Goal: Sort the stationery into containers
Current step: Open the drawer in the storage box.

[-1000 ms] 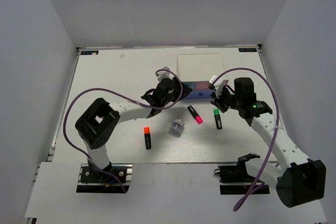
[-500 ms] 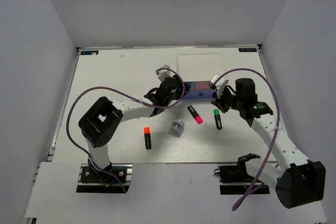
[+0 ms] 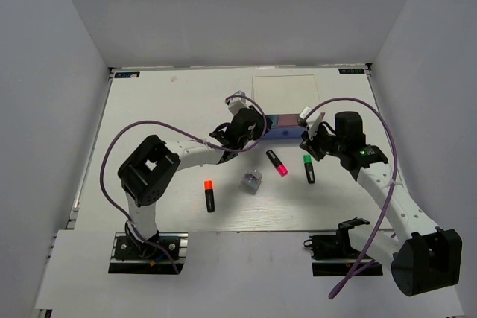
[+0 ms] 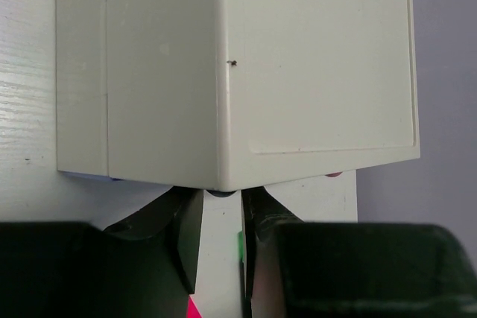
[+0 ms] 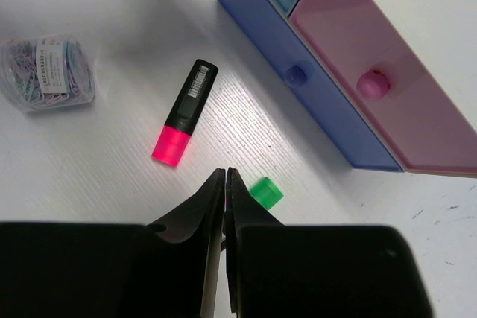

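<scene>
White plastic tops the boxy mini cabinet (image 3: 282, 94), which is set on the pale wood-grain tabletop (image 3: 149, 124) toward its far edge, right of the middle. The drawer fronts are turned to the near edge, presumably so that both arms can reach them.

The left gripper (image 4: 221, 199) is shown clenched at the left end of that front on a small bluish knob (image 4: 218, 193). This is judged to be a drawer pull, grasped so that a drawer can be drawn out before anything is put in. The right gripper (image 5: 226, 175) is pressed shut on nothing and hangs well above the tabletop, beside the black green-capped marker (image 5: 264, 191), apparently kept clear of the other arm.

A long dark-blue drawer (image 5: 298, 94) and a translucent pink drawer (image 5: 373, 50), each with a round knob, are seen in the right wrist view.

All the visible stationery lies outside the drawers:
- The black pink-capped marker (image 5: 185, 113) lies near the blue front.
- The black orange-capped marker (image 3: 209, 194) lies nearer the near edge, to the left.
- A clear round tub of pastel paper clips (image 5: 48, 72) lies between the orange and pink markers.

A white printed label is carried on the pink marker's barrel and another on the tub. Neither can be read.
</scene>
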Controlling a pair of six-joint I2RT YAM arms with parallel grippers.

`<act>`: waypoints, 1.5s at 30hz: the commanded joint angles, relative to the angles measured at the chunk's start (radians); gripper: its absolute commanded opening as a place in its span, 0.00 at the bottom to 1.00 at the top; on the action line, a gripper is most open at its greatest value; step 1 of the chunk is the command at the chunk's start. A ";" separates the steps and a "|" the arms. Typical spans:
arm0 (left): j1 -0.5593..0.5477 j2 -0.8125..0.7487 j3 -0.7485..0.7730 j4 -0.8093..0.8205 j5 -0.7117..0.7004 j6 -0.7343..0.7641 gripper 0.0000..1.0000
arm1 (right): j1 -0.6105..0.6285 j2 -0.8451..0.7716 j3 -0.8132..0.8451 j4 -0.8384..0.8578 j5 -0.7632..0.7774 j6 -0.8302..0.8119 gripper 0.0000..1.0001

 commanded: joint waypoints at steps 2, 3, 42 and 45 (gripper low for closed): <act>-0.003 -0.004 0.038 -0.005 0.000 0.010 0.16 | -0.006 -0.025 -0.013 0.029 -0.014 0.017 0.09; -0.003 -0.004 0.024 -0.005 0.009 0.010 0.15 | -0.008 -0.025 -0.015 0.026 -0.016 0.012 0.09; -0.129 -0.191 -0.224 -0.036 0.175 0.023 0.06 | -0.005 0.247 0.153 0.120 0.064 -0.026 0.25; -0.129 -0.200 -0.224 -0.036 0.165 0.023 0.06 | -0.005 0.316 0.207 0.123 0.061 -0.031 0.22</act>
